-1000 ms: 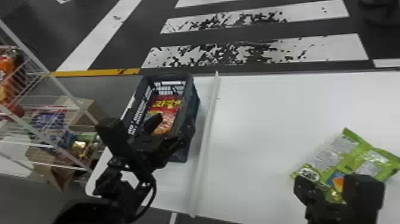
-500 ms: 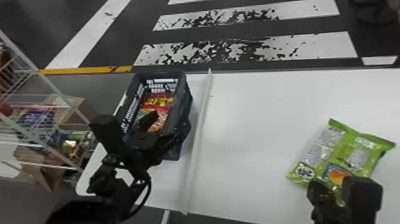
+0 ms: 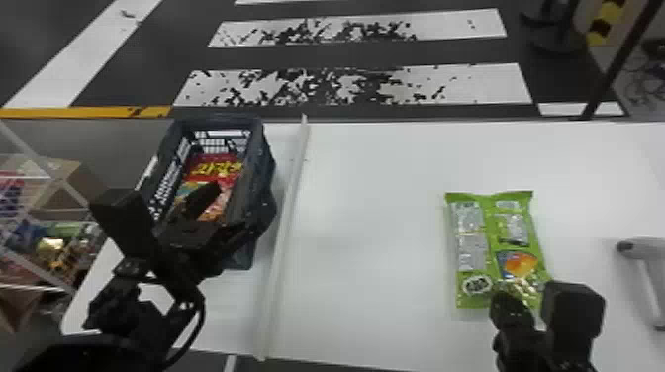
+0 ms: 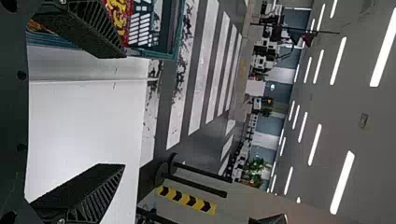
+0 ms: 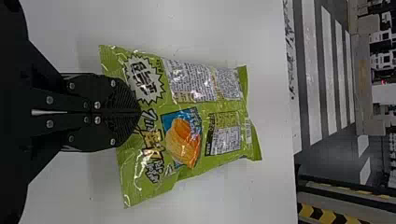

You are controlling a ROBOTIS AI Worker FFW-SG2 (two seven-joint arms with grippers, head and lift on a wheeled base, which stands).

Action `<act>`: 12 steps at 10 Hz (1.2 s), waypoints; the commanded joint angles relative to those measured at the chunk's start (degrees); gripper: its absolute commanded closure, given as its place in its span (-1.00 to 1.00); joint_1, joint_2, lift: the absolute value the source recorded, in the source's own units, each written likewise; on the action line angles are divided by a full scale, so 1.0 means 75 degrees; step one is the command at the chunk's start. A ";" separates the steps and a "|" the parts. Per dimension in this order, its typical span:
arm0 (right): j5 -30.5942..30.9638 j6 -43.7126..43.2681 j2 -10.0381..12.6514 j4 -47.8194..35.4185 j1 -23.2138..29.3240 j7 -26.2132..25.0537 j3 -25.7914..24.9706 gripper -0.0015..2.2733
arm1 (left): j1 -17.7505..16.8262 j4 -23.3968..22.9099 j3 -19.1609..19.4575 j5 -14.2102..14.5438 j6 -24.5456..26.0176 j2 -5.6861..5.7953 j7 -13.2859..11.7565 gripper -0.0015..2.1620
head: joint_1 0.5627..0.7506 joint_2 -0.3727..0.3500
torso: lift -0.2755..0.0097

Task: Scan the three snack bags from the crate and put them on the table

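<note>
Green chip bag [image 5: 224,107] is clamped near one end by the right gripper [image 5: 139,112], probably keeping its barcode scannable; left gripper's [image 4: 124,110] fingers are apart.

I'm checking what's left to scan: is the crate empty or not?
Not empty: at least one red snack bag lies inside the crate, visible through its open top.

My crate [image 3: 258,153]: snack bag [image 3: 216,167] inside. Rightward of it: rail [image 3: 293,198], nearest; another snack bag [image 3: 474,242], beyond; scanner [image 3: 643,248], farthest. Leftward: rack [image 3: 64,185].

Green bag [image 3: 475,242] on table [image 3: 376,208], crate [image 3: 256,178] — grey scanner [image 3: 643,249]
</note>
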 commanded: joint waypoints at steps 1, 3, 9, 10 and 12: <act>-0.0006 0.0271 -0.0030 -0.0590 0.0149 -0.0001 0.0057 0.98 | -0.0005 -0.0015 -0.0015 0.0000 0.0000 0.0000 -0.0011 -0.97 | 0.41 0.37 | 0.28; 0.0029 0.0060 0.0005 -0.0461 -0.0425 0.0199 -0.0025 0.98 | 0.0077 -0.0109 -0.0003 0.0000 0.0000 0.0012 -0.0011 -0.97 | 0.41 0.41 | 0.28; 0.1260 -0.3081 0.0251 0.2961 -0.2605 0.0773 0.0561 0.98 | 0.0382 -0.0566 0.0032 -0.0105 0.0164 0.0000 -0.0011 -0.97 | 0.41 0.33 | 0.28; 0.1248 -0.3198 0.0251 0.3078 -0.2605 0.0749 0.0549 0.98 | 0.0370 -0.0578 0.0044 -0.0105 0.0235 0.0012 -0.0011 -0.97 | 0.41 0.32 | 0.28; 0.1236 -0.3503 0.0251 0.3277 -0.2464 0.0667 0.0538 0.98 | 0.0335 -0.0566 0.0009 -0.0105 0.0235 0.0000 -0.0023 -0.97 | 0.41 0.31 | 0.28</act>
